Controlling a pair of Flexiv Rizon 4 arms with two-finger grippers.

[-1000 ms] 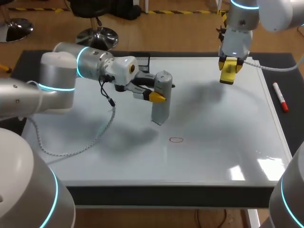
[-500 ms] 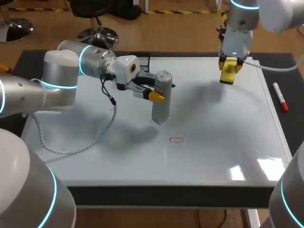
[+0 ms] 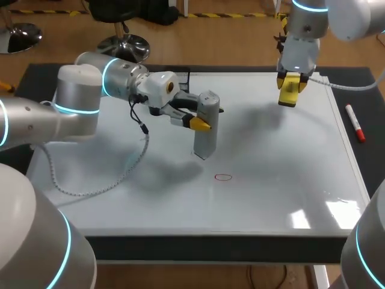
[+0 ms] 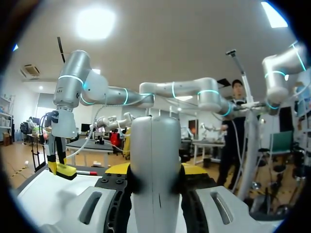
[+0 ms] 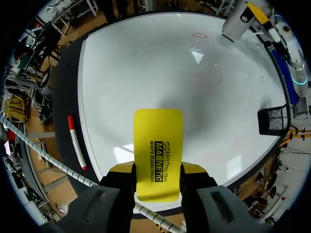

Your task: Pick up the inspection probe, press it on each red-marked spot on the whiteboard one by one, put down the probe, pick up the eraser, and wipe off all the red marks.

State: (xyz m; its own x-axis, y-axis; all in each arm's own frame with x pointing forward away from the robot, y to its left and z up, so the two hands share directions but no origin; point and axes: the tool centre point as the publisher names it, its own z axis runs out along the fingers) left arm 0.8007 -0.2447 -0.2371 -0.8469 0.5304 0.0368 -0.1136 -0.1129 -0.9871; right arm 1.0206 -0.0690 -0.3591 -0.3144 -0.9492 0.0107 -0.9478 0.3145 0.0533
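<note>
Head view: left gripper (image 3: 200,123) clamped inspection probe (image 3: 205,137) upright mid-frame, likely for pressing red ring (image 3: 223,177); right gripper (image 3: 290,84) pinched eraser (image 3: 287,99) upper right, probably for wiping.

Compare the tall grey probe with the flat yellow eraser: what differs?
The tall grey probe is a rounded column; the flat yellow eraser is a thin slab. The probe stands upright, its base in the air above the whiteboard; the eraser hangs above the board's far right corner. Both are clamped, in the left gripper and right gripper.
</note>
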